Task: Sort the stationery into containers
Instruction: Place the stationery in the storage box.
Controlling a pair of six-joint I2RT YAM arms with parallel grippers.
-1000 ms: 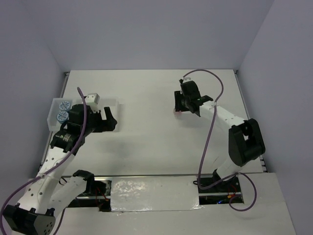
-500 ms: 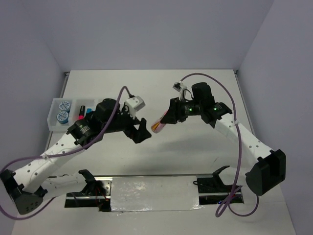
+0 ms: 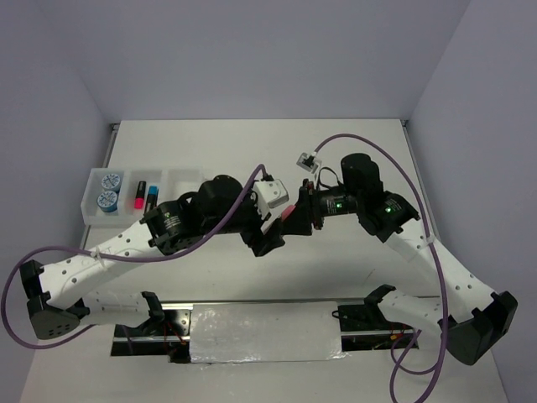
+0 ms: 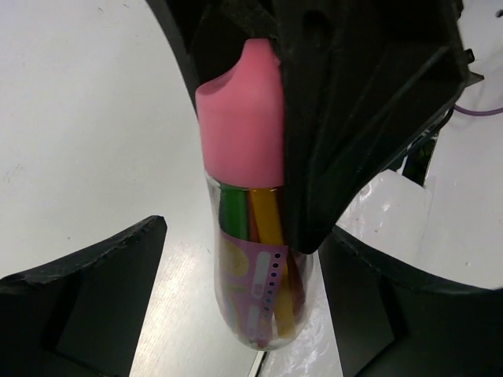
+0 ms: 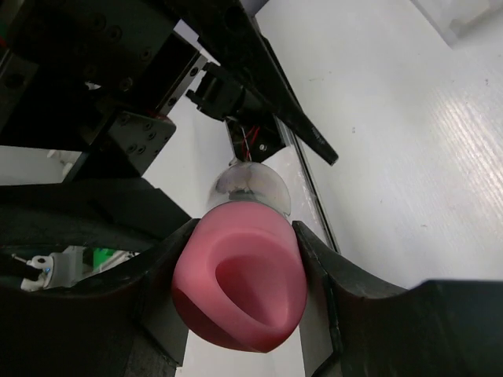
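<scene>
My right arm stretches over the table (image 3: 252, 151) middle | right gripper (image 5: 240, 275) clenched on tube (image 4: 255, 275) at its pink cap, tube aloft | left arm reaches in opposite | left gripper (image 4: 236, 310) released, fingers (image 4: 86, 306) straddling tube's body

The tube (image 4: 253, 267) has a clear, glossy plastic body and a smooth pink cap (image 4: 240, 126) with a soft sheen; the right pincer (image 5: 240, 283) is matt black plastic; the tray (image 3: 180, 176) is translucent white plastic; the surface (image 3: 252, 151) is smooth and white.
</scene>
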